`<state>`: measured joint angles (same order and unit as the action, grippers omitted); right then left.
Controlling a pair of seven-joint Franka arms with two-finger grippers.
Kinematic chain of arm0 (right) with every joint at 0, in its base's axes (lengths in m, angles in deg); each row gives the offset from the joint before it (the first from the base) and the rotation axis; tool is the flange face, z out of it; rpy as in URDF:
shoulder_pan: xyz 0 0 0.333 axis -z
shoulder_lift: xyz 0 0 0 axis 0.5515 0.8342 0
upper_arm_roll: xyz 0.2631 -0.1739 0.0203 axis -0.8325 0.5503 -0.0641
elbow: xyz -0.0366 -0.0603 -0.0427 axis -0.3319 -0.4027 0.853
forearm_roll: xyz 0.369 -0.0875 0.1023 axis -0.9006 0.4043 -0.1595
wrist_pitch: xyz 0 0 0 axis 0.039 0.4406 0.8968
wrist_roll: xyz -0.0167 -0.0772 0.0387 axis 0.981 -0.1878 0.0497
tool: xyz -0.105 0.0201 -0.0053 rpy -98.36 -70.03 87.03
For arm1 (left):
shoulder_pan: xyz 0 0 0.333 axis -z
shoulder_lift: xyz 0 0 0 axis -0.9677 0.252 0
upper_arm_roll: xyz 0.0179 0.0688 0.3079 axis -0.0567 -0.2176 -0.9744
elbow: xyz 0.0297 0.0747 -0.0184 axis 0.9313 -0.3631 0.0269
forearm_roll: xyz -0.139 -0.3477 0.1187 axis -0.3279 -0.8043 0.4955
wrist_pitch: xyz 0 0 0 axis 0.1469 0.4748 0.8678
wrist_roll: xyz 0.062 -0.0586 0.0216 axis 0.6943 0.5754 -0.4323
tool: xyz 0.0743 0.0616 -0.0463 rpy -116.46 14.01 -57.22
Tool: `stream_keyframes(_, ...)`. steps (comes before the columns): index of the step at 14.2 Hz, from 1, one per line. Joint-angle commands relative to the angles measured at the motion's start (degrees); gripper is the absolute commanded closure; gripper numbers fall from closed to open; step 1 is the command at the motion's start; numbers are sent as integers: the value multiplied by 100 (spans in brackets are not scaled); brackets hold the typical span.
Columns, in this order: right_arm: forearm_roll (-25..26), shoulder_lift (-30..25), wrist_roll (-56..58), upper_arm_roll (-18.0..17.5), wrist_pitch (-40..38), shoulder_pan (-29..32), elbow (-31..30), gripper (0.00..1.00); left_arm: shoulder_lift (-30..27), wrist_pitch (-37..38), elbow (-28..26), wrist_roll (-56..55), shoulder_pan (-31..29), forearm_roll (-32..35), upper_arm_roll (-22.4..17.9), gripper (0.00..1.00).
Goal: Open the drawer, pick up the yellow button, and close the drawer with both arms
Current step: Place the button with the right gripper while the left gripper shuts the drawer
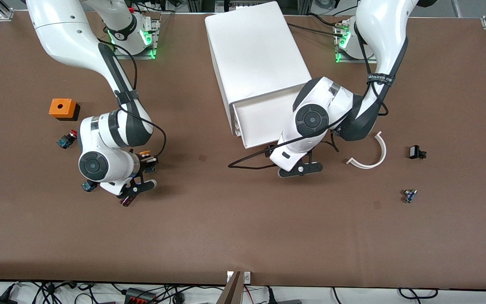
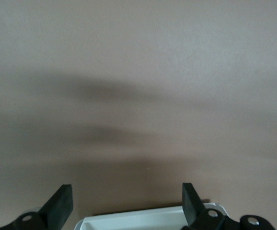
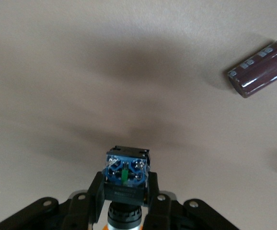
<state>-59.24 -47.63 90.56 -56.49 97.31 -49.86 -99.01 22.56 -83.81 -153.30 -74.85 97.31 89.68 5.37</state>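
Cabinet lies on the table midway between the two arm bases, its top drawer pulled out toward the front camera. Left gripper sits at the drawer's open front edge, fingers spread wide with nothing between them; the drawer rim shows just under the fingertips in the left wrist view. Right gripper is up over the table well away from the cabinet, toward the right arm's end, clamped on the button: fingers press both sides of the dark body, blue terminal end facing down toward the table, orange cap up against the palm. In the front view the button shows as an orange cap beside the right wrist. On the table below it, a dark brown cylinder lies on its side. Orange block and red-capped button lie farther from the cabinet than the right gripper. Toward the left arm's end of the cabinet: white curved piece, small black part, small grey part, all apart from one another.
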Motion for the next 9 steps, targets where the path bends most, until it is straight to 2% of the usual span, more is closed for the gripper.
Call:
stream_keyframes(1,71,-204,363,-119,504,75,-541,100,-259,162,-355,-97,-160,-414,217,0)
stream_keyframes(4,80,-170,444,-119,1137,119,-867,100,-330,400,-399,-123,-89,-460,225,0)
stream_keyframes(6,71,-143,444,-110,1218,119,-894,100,-365,418,-504,-141,-159,-460,505,0)
stream_keyframes(7,62,-152,366,-119,1200,119,-876,63,-391,435,-601,-176,-160,-460,576,0)
stream_keyframes(8,27,-195,295,-110,1148,119,-850,9,-496,453,-749,-237,-133,-460,603,0)
stream_keyframes(9,18,-239,207,-110,1113,145,-745,0,-540,453,-881,-273,-116,-460,656,0)
